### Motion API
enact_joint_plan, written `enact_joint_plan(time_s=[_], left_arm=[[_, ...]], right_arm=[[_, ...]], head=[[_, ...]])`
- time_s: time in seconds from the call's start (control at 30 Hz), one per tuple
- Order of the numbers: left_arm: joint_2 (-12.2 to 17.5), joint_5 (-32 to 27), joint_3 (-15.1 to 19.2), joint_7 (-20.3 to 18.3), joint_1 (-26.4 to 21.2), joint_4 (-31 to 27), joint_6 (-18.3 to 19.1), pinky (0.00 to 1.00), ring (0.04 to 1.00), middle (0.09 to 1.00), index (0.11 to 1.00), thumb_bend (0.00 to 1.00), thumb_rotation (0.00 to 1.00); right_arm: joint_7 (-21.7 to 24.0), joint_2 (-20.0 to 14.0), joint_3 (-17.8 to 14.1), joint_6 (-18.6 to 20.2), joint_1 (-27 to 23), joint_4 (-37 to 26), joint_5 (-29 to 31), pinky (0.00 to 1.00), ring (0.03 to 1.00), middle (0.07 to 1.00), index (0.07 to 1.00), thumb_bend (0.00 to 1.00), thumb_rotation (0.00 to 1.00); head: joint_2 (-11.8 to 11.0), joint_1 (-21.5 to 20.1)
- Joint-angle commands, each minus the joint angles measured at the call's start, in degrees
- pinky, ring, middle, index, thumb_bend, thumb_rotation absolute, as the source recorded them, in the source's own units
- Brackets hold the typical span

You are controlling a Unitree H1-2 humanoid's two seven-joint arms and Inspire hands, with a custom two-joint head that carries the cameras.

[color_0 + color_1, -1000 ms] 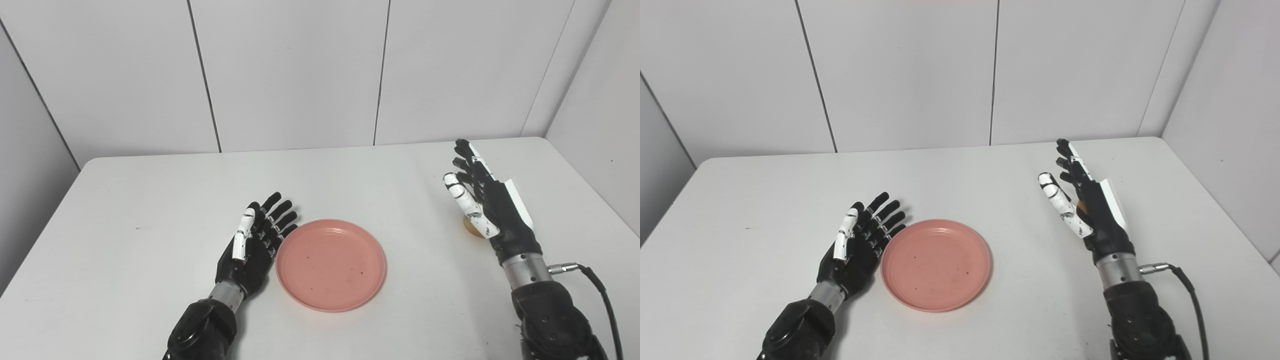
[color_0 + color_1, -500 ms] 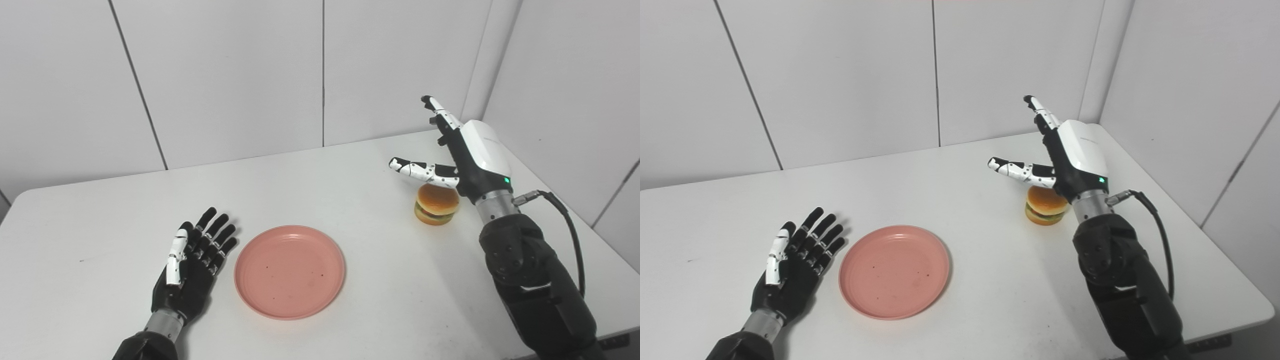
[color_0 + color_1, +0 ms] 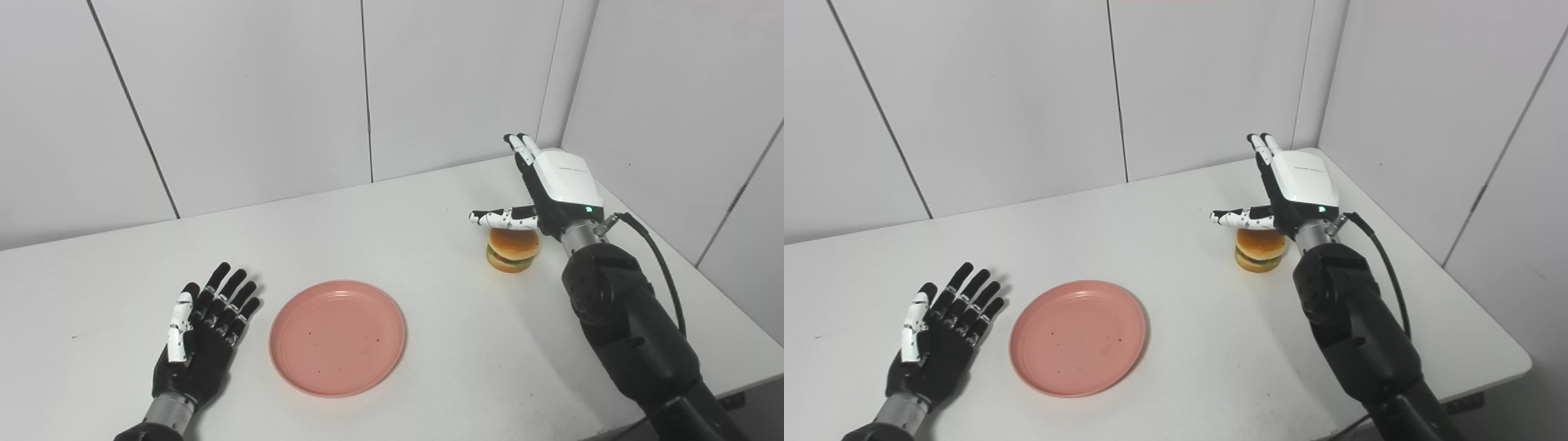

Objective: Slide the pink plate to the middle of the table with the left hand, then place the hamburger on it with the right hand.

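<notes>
Right hand spread open over hamburger, holding nothing; pink plate at its 8 o'clock; left hand open, empty.

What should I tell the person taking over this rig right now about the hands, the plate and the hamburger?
Left hand: open, palm up, resting on the table just left of the pink plate, not touching it.
Right hand: open, hovering over the hamburger, thumb stretched across its top; no grasp yet.
The plate sits empty near the table's middle, so the slide looks done.
The hamburger stands on the table at the far right.
Left to do: close the right hand on the hamburger, carry it over, set it on the plate.
</notes>
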Motion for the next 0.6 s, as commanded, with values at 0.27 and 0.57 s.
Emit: enact_joint_plan(time_s=[0.27,0.57], left_arm=[[1.14,0.97,-0.01,0.91,0.17,1.52,1.43,0.96,0.939,0.941,0.938,0.3,1.0],[1.4,1.31,-0.5,0.89,0.54,0.81,1.38,0.96,0.937,0.937,0.935,0.31,1.0]], right_arm=[[4.38,-2.49,1.57,2.23,-3.77,2.94,-1.86,0.68,0.885,0.995,0.976,1.0,0.63],[7.77,-2.2,2.96,2.84,-4.42,6.19,-2.58,0.71,0.911,1.0,0.984,1.0,0.66]], head=[[0.52,-0.2],[1.16,-0.25]])
